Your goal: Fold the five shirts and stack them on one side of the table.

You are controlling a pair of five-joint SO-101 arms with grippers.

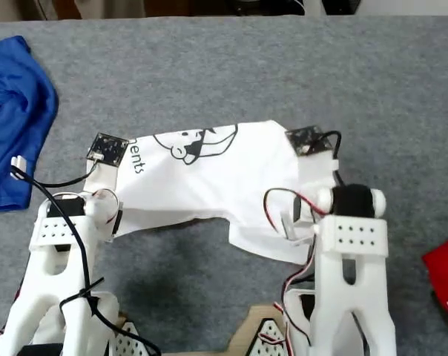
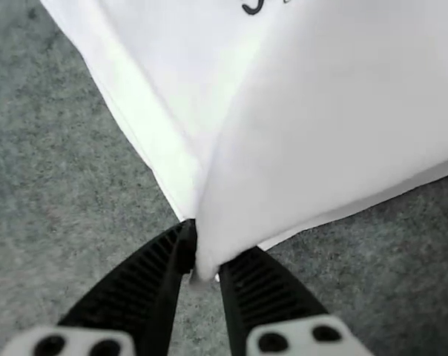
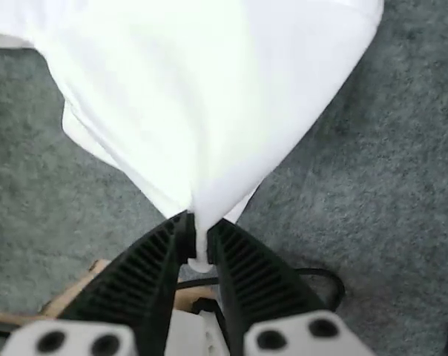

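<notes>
Wrist views, end effectors [image 2: 203,256] [image 3: 198,230] clamped on white shirt [image 2: 320,133], high view, blue shirt [image 1: 16,119]

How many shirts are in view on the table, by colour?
white printed cloth shirt: 1
blue crumpled cloth shirt: 1
red cloth piece, cut off at the picture's edge, likely a shirt: 1
Total: 3
</notes>
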